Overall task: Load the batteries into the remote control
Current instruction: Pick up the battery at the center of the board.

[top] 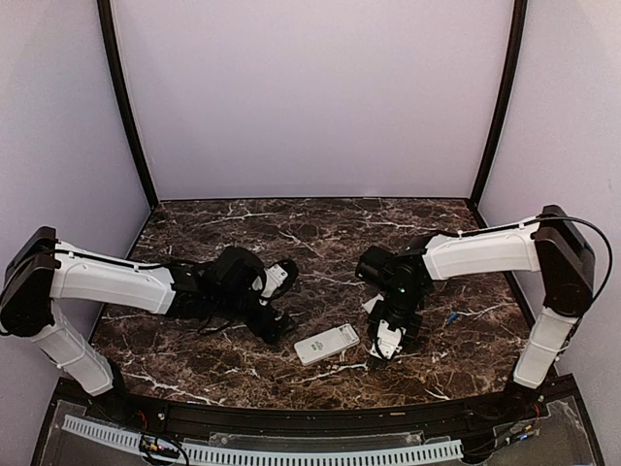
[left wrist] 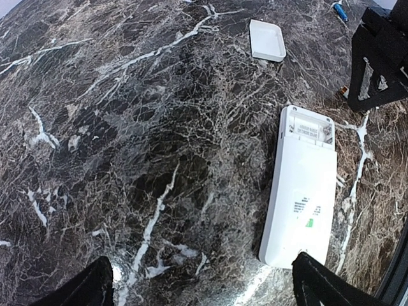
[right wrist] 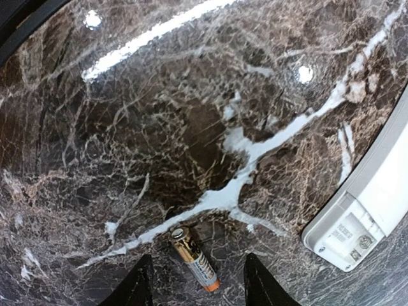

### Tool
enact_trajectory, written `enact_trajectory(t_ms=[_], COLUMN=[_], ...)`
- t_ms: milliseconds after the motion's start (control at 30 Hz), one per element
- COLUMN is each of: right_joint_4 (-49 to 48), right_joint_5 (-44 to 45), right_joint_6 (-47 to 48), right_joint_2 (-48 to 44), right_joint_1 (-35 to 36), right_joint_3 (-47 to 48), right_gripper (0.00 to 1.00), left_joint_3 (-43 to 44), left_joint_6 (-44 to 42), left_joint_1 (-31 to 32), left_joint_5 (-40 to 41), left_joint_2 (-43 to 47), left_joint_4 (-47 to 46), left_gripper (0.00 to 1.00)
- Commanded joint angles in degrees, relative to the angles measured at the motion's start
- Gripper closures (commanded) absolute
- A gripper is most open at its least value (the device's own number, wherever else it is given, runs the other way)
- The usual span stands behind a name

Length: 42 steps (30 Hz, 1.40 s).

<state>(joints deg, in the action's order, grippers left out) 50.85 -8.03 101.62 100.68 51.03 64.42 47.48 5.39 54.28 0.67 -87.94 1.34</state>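
I have two grippers. My left gripper point(left wrist: 204, 284) is open wide, with its two black fingertips point(left wrist: 86, 290) far apart. It hangs over the dark marble table point(left wrist: 127, 127) and holds nothing. My right gripper point(right wrist: 199, 280) is open too, but not as wide, and it is low over the table. I count two batteries. One gold and black battery point(right wrist: 194, 259) lies flat on the table between my right fingertips point(right wrist: 137, 287), and they do not squeeze it. One blue battery point(left wrist: 340, 11) lies well apart, out toward the right side of the table. There is one remote control point(left wrist: 299, 197). It lies face down between my two grippers, and its battery slot is open at the end near my right gripper. One small flat white plate point(left wrist: 266, 40) lies farther back, apart from the remote control.
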Motion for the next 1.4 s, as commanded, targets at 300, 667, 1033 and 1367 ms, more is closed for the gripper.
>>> enact_trajectory(t_ms=[300, 667, 1033, 1367], right_joint_4=[-4.85, -4.95, -8.09, -16.26], right_joint_5=[4.21, 3.29, -4.14, -5.42], right_joint_6=[0.71, -2.91, -36.86, -84.99], right_joint_2=[2.11, -0.04, -6.40, -16.44], right_joint_1=[0.39, 0.48, 0.79, 0.93], right_joint_3=[-3.95, -4.97, -1.47, 0.96], right_gripper=[0.71, 1.00, 1.00, 1.00], left_joint_3=[1.19, 0.80, -6.71, -12.86], left_joint_6=[-1.71, -1.65, 1.09, -0.63], left_joint_1=[0.21, 0.25, 0.38, 5.91], left_joint_5=[-3.99, -2.72, 2.60, 6.12], left_joint_2=[-1.84, -0.72, 8.80, 13.90], left_joint_4=[1.53, 2.68, -3.06, -5.60], left_gripper=[0.03, 0.03, 0.04, 0.04])
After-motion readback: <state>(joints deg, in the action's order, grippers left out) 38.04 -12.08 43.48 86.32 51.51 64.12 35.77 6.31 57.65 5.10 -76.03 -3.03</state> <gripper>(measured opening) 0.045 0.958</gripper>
